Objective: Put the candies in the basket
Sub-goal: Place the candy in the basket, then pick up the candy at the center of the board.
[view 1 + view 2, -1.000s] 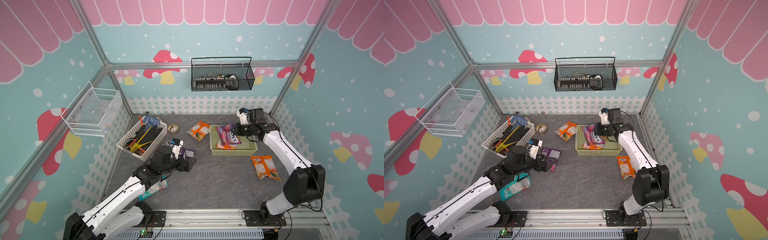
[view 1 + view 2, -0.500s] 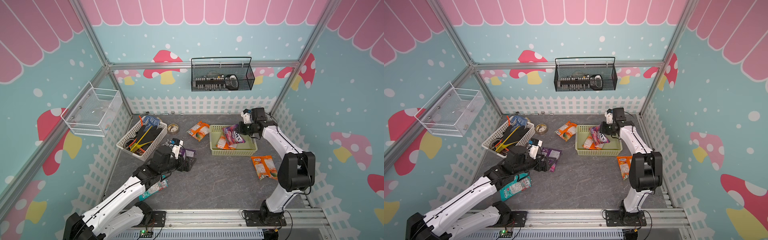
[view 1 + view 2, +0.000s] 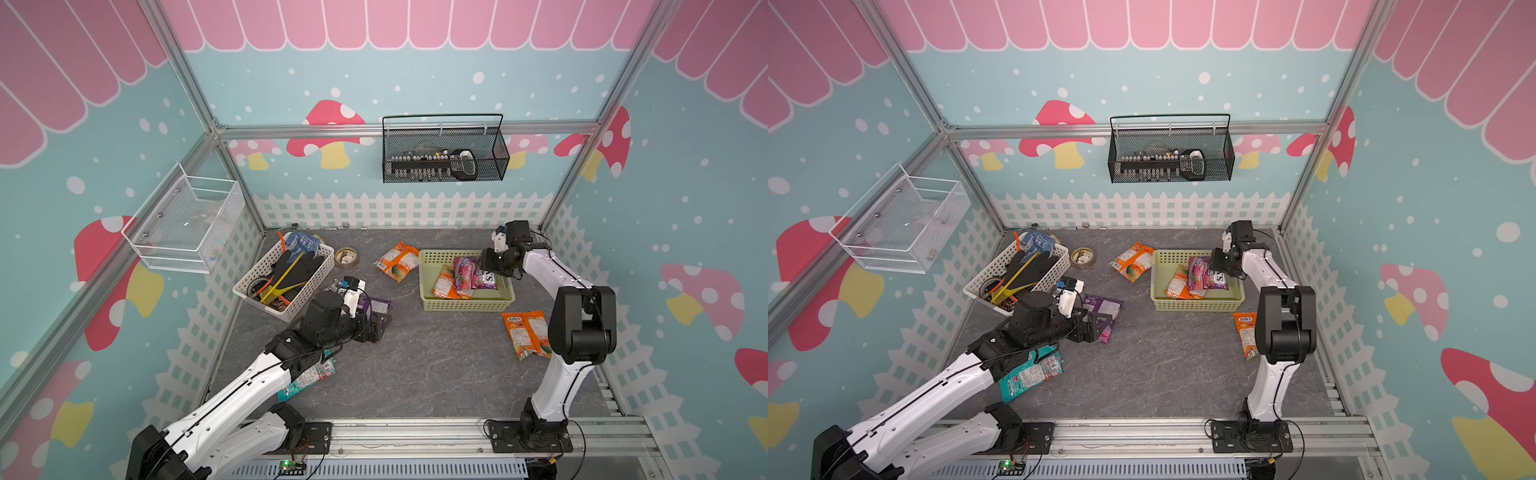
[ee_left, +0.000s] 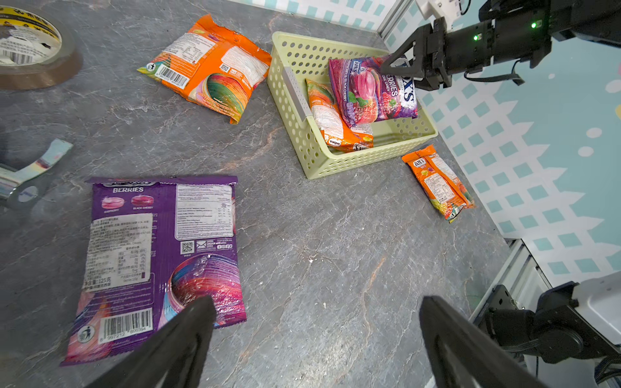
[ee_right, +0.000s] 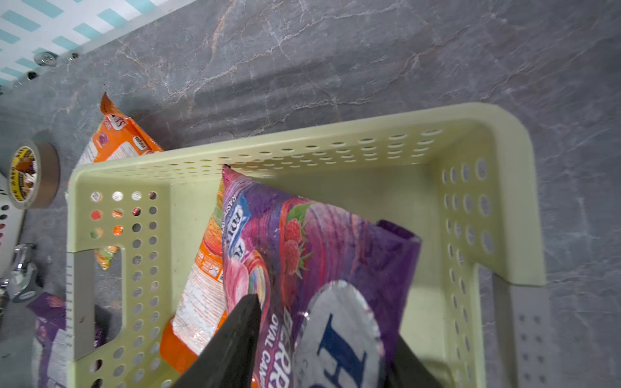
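Right wrist view: purple FOX'S bag is seen inside the basket, leaned on an orange bag; right pincer is parted astride its end. Left wrist view: second purple bag is laid flat on the counter by the left pincer, spread wide.

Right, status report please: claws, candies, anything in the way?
Left claw open at purple berries bag. Right claw open around FOX'S bag in basket. Teal bag beneath left arm.
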Tool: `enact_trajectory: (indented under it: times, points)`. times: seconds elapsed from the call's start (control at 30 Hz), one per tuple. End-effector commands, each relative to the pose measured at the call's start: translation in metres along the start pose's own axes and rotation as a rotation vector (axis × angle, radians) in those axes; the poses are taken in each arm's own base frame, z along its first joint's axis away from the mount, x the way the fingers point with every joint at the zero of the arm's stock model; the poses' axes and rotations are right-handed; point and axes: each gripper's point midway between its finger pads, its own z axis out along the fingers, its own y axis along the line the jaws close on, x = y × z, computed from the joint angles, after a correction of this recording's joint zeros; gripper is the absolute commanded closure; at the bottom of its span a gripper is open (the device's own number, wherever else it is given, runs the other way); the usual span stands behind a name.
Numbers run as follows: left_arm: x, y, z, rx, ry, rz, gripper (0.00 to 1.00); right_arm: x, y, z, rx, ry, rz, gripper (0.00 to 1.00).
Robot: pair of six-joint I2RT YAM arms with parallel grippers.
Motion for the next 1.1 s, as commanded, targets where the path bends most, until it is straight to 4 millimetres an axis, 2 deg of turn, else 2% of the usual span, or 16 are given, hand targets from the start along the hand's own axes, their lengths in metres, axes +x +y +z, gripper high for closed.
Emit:
enact_trajectory:
  times: [0.0, 0.1, 0.3, 0.4, 0.5, 0.57, 0.6, 0.67, 0.77, 0.8, 0.9, 0.93, 1.0, 1.07]
  points:
    - [0.005, 0.012, 0.001, -0.05, 0.012, 0.01, 0.01, -0.009, -0.007, -0.008, 0.058, -0.023, -0.018, 0.44]
    - [0.004, 0.016, 0.001, -0.078, 0.011, 0.005, 0.01, -0.01, -0.015, -0.013, 0.112, -0.02, -0.028, 0.4]
    - [0.003, 0.035, 0.001, -0.176, -0.008, -0.035, 0.01, -0.016, -0.021, -0.041, 0.19, -0.052, -0.041, 0.34]
    - [0.005, 0.046, 0.0, -0.233, -0.022, -0.091, 0.01, -0.016, -0.016, -0.059, 0.191, -0.078, -0.03, 0.29]
    - [0.013, 0.065, 0.0, -0.318, -0.042, -0.214, 0.01, -0.011, 0.002, -0.077, 0.143, -0.112, -0.032, 0.15]
    - [0.024, 0.078, 0.001, -0.367, -0.047, -0.329, 0.01, -0.006, 0.02, -0.089, 0.09, -0.146, -0.042, 0.04]
    - [0.03, 0.082, 0.003, -0.381, -0.038, -0.371, 0.01, -0.001, 0.027, -0.092, 0.064, -0.153, -0.045, 0.02]
    - [0.041, 0.094, 0.007, -0.416, -0.024, -0.444, 0.11, 0.009, 0.05, -0.099, -0.013, -0.174, -0.057, 0.01]
    - [0.05, 0.108, 0.017, -0.429, 0.007, -0.467, 0.27, 0.028, 0.086, -0.103, -0.109, -0.185, -0.1, 0.01]
    - [0.052, 0.117, 0.019, -0.448, 0.018, -0.472, 0.3, 0.039, 0.102, -0.102, -0.139, -0.174, -0.124, 0.01]
    - [0.054, 0.153, 0.018, -0.535, 0.02, -0.52, 0.5, 0.069, 0.147, -0.099, -0.225, -0.135, -0.2, 0.01]
    - [0.054, 0.161, 0.019, -0.535, 0.017, -0.542, 0.51, 0.081, 0.162, -0.097, -0.261, -0.12, -0.22, 0.01]
    - [0.052, 0.169, 0.022, -0.508, 0.004, -0.567, 0.55, 0.105, 0.191, -0.094, -0.349, -0.094, -0.255, 0.01]
    - [0.05, 0.167, 0.028, -0.442, 0.002, -0.569, 0.58, 0.128, 0.219, -0.091, -0.429, -0.076, -0.283, 0.01]
